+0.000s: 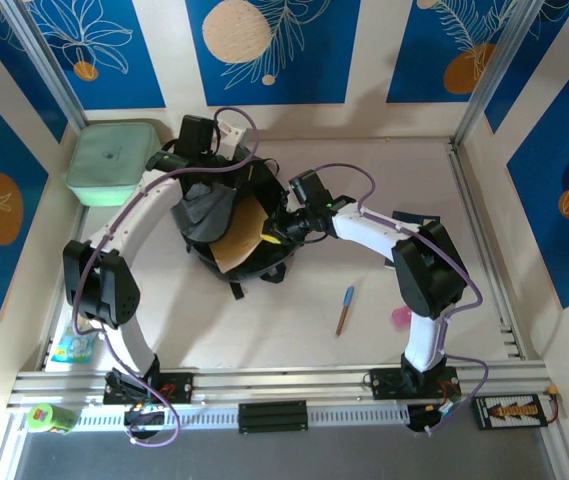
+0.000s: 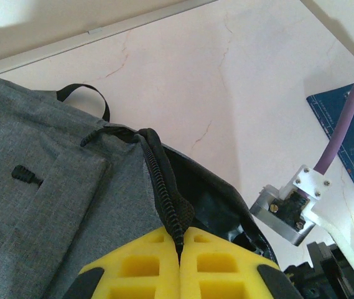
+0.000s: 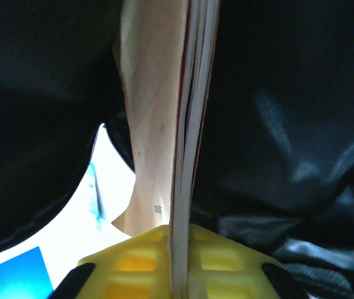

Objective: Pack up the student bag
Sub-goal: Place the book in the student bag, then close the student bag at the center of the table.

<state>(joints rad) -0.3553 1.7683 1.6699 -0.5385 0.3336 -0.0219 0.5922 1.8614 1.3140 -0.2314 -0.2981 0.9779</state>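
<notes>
Pinches the zip of the bag with the left claw. Has that claw shut tight on the black toothed edge, right next to the grey cloth. Grips a thin book with the right claw, closed on the white pages and the brown cover. Holds the book on its edge, with the dark inside of the bag on both sides of it. From above, has the brown cover lying over the open mouth of the bag, partly in and partly out. Has the bag lying on the worktop, a little left of the middle and toward the back. Has it between the two arms, with one claw at each side of the mouth. Has black straps sticking out under the bag at the near side. Has a green box in the back left corner, near the bag. Has a pen lying alone on the worktop, nearer the front and well apart from the bag. Has a small pink thing just beside the right arm, too small to tell what. Has a blue book lying flat, off to the right of the bag.
</notes>
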